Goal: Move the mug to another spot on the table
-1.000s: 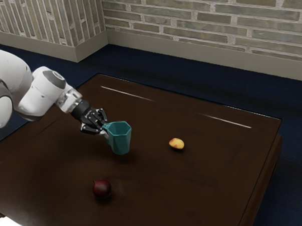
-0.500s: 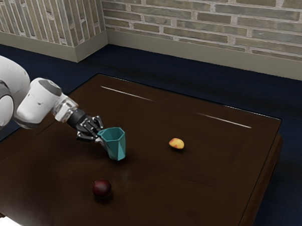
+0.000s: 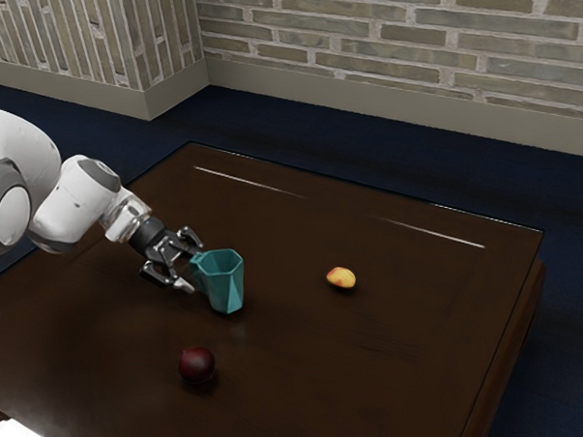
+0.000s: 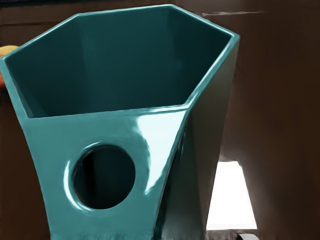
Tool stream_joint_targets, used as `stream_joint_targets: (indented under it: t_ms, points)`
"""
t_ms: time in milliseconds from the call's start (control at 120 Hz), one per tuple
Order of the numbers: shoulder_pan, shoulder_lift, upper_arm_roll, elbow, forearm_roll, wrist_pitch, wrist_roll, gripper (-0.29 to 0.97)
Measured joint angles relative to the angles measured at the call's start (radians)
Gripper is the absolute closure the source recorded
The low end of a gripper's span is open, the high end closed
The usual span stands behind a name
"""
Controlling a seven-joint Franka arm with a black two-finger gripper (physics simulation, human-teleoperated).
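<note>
one teal mug (image 3: 221, 281), one yellow fruit (image 3: 341, 277), one dark fruit (image 3: 197, 364), maybe a plum.

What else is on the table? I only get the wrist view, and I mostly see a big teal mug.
Observer: In the exterior view, a dark red fruit lies on the table, nearer that camera than the mug.
Operator: And the yellow sliver I see past the mug's rim?
Observer: That is a small yellow fruit, lying well apart from the mug, toward the exterior view's right.
Operator: Where is the robot's hand?
Observer: The gripper is at the mug's side toward the exterior view's left, low over the tabletop.
</note>
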Motion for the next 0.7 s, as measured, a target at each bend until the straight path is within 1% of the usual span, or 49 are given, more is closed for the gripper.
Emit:
stream_joint_targets:
  t_ms: [117, 258, 358, 433, 508, 542, 575, 617, 658, 700]
  points:
    - [-0.002, 0.0, 0.0, 0.001, 0.005, 0.007, 0.004, 0.19]
    - [-0.003, -0.011, 0.0, 0.005, 0.012, 0.029, 0.009, 0.1]
    - [-0.009, -0.076, 0.0, -0.007, 0.057, 0.047, 0.006, 0.06]
    - [-0.019, -0.153, 0.001, -0.047, 0.108, 0.056, -0.002, 0.04]
    - [-0.035, -0.282, 0.002, -0.101, 0.178, 0.062, -0.02, 0.03]
    - [-0.052, -0.35, 0.002, -0.111, 0.221, 0.068, -0.033, 0.03]
    - [-0.088, -0.423, 0.002, -0.111, 0.283, 0.078, -0.054, 0.02]
    - [-0.139, -0.492, 0.001, -0.078, 0.379, 0.088, -0.097, 0.02]
    - [-0.188, -0.53, -0.001, -0.026, 0.484, 0.096, -0.167, 0.01]
    - [-0.229, -0.549, -0.001, 0.018, 0.568, 0.097, -0.266, 0.01]
